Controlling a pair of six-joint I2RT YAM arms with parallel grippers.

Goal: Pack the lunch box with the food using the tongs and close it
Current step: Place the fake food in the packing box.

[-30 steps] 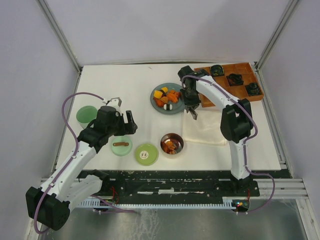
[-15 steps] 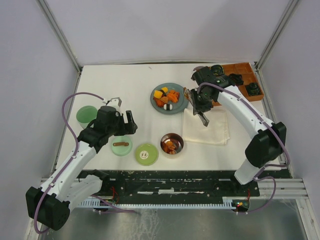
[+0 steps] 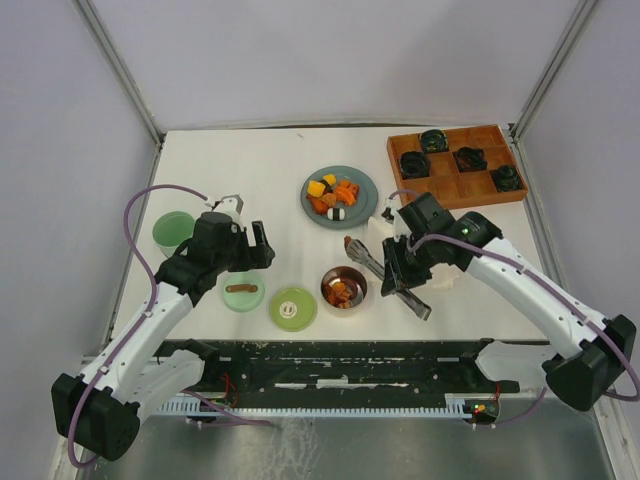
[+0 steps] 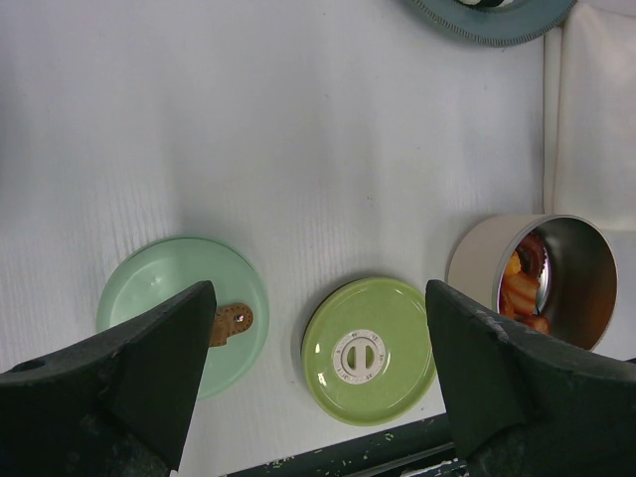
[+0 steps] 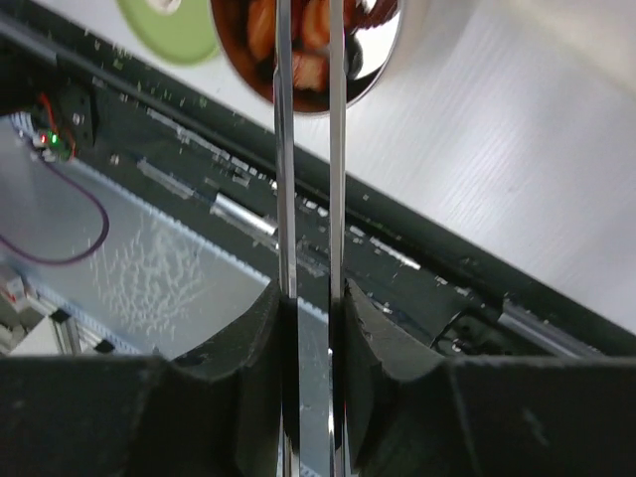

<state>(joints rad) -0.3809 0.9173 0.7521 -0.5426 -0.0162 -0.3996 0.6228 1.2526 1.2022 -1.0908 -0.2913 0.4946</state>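
My right gripper (image 3: 396, 276) (image 5: 311, 298) is shut on the silver tongs (image 3: 366, 260) (image 5: 283, 149), just right of the small steel bowl (image 3: 356, 276) (image 5: 397, 45). The tongs' arms point over the bowl, and their tips run off the wrist view. The bowl holds orange and red-brown food (image 3: 341, 291) (image 4: 522, 293). More food (image 3: 334, 197) lies on the grey-blue plate (image 3: 362, 205). My left gripper (image 3: 256, 246) (image 4: 318, 298) hangs open and empty above the mint lid (image 3: 243, 292) (image 4: 169, 288) and the lime-green lid (image 3: 292, 308) (image 4: 368, 350). The mint canister (image 3: 173, 232) stands far left.
A folded cream cloth (image 3: 381, 236) (image 4: 591, 109) lies under my right arm. The compartmented wooden tray (image 3: 470, 183) with dark objects sits at the back right. The table's black front edge (image 5: 417, 268) runs close below the bowl.
My right arm has swung the tongs from beside the plate, across the cloth, toward the near edge beside the steel bowl. The left arm has not moved.
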